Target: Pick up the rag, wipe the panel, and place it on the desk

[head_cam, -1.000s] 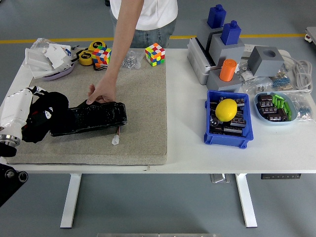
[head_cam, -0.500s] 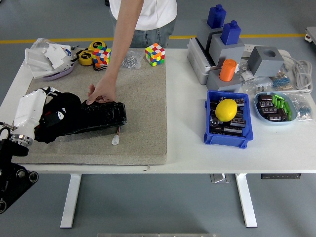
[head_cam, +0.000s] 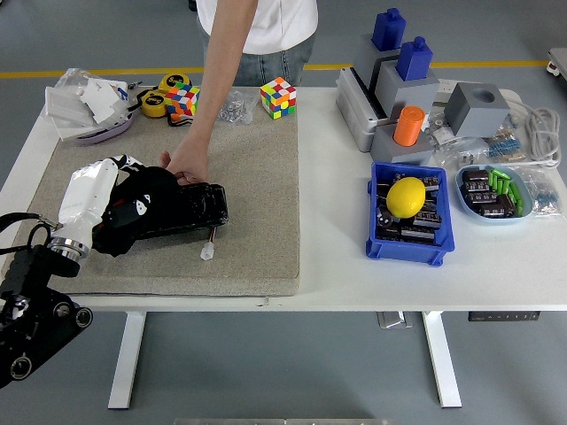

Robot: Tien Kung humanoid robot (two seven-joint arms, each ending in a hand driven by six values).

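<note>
Left hand [head_cam: 104, 197] presses black rag [head_cam: 137, 208] onto panel [head_cam: 190, 205]; person's hand [head_cam: 188, 165] steadies panel.

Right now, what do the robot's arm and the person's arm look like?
Robot left arm: black jointed links with round bolts, a silver wrist ring, a thin black cable looping alongside; the left hand has a white back shell. Person: white short-sleeved top, jeans, bare forearm.

No readable text, label, brand, number or sign anywhere on the surface [head_cam: 496, 283]. Possible print on the yellow tape roll [head_cam: 156, 103] at 11 o'clock, too small to make out. Markings on the control strip under the surface edge [head_cam: 503, 315] at 5 o'clock, blurred beyond reading.
</note>
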